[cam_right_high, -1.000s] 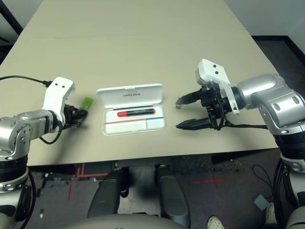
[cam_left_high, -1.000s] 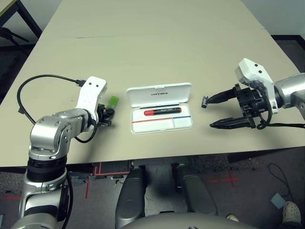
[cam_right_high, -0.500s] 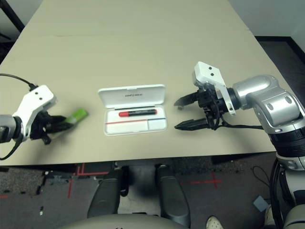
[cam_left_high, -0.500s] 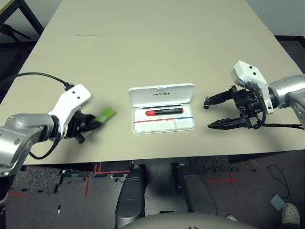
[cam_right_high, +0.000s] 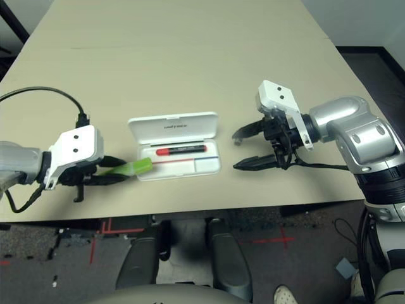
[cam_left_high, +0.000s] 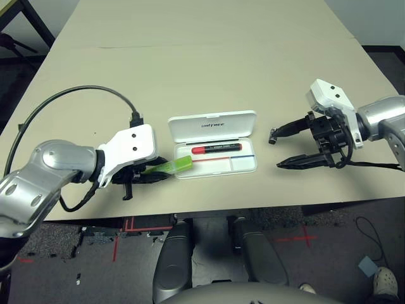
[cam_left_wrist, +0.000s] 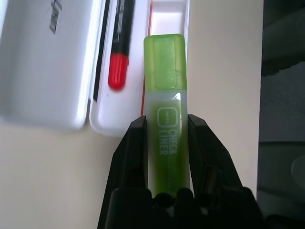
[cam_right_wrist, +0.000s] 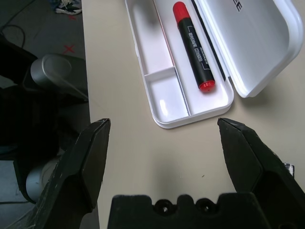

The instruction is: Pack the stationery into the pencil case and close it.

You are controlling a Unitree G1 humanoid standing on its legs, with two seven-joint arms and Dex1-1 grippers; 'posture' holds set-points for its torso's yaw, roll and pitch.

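Left gripper (cam_left_wrist: 166, 125) carrying the green stick (cam_left_wrist: 165, 90) to the open pencil case (cam_left_high: 212, 144)
The stick is pinched between both fingers, its green end over the case's left edge; the marker (cam_left_high: 216, 149) lies inside the tray. The right gripper (cam_left_high: 290, 147), jaws spread wide, hovers right of the case, near the small dark piece (cam_left_high: 271, 135) on the table (cam_left_high: 202, 57)

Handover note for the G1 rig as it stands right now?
Left gripper: shut on the green stick, its tip over the left end of the open pencil case.
Right gripper: open, holding nothing, right of the case.
Done: red-and-black marker lies in the tray.
Left: drop the stick in, then pick up the tiny dark piece on the table by the right gripper's far finger, pack it, close the lid.
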